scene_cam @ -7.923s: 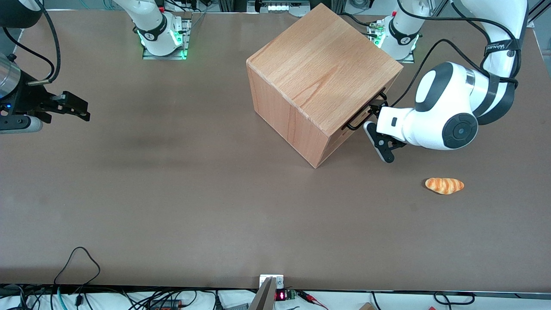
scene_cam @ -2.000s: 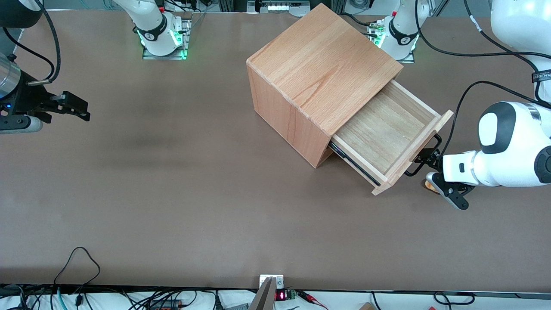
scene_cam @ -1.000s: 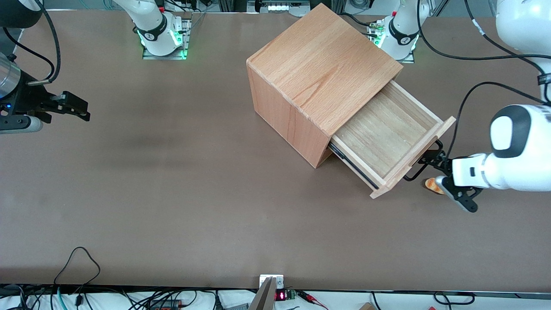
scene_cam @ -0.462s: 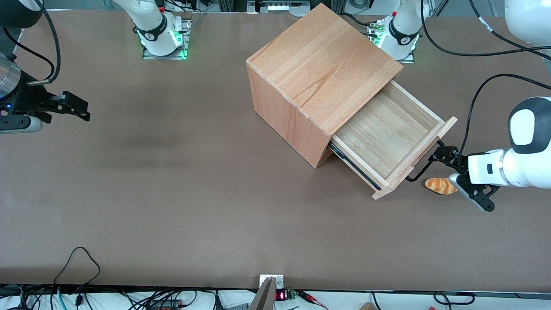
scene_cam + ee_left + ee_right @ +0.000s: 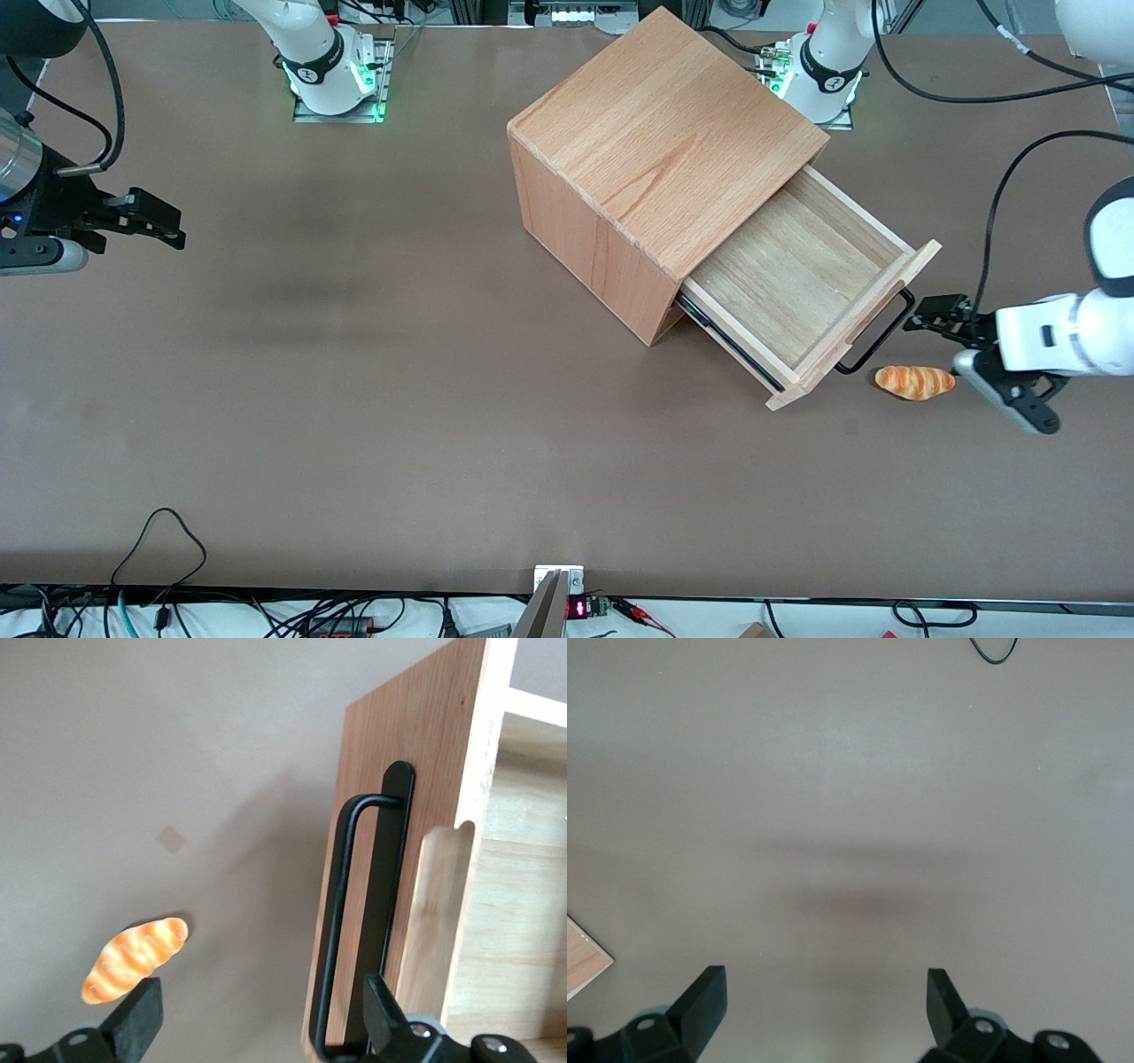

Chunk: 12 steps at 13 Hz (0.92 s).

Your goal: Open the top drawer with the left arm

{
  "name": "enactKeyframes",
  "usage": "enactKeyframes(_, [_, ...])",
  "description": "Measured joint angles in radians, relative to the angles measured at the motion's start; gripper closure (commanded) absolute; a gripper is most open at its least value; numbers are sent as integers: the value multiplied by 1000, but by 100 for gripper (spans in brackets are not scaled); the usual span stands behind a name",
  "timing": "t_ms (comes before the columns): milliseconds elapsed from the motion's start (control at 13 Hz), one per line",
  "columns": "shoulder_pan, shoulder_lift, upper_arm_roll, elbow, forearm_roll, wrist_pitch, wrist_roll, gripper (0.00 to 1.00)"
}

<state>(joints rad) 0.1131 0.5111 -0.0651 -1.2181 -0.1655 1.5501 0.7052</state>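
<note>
The wide shallow light-wood top drawer [image 5: 802, 292] stands pulled well out of the large cube-like beech box [image 5: 656, 155], its empty floor exposed and its front panel facing the working arm's end of the table. The left arm's black two-finger gripper [image 5: 941, 341] sits in front of that panel, apart from it, fingers spread wide and holding nothing. The thin black wire bar handle [image 5: 350, 921] runs lengthwise along the panel; in the wrist view it lines up with one finger [image 5: 383, 1014] and is not enclosed between the pair. A small orange striped bread roll [image 5: 914, 382] lies on the brown table [image 5: 354, 399] just beside the gripper, nearer the front camera. Judgement: drawer open; any withdrawal should clear the roll.
</note>
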Motion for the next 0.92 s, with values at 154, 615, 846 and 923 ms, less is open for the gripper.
enactKeyframes(154, [22,-25,3,3,0,-2,0,0])
enactKeyframes(615, [68,-103,21,4,2,-19,-144,0])
enactKeyframes(846, [70,-130,26,4,29,-23,-259,0])
enactKeyframes(923, [70,-137,26,4,36,-24,-295,0])
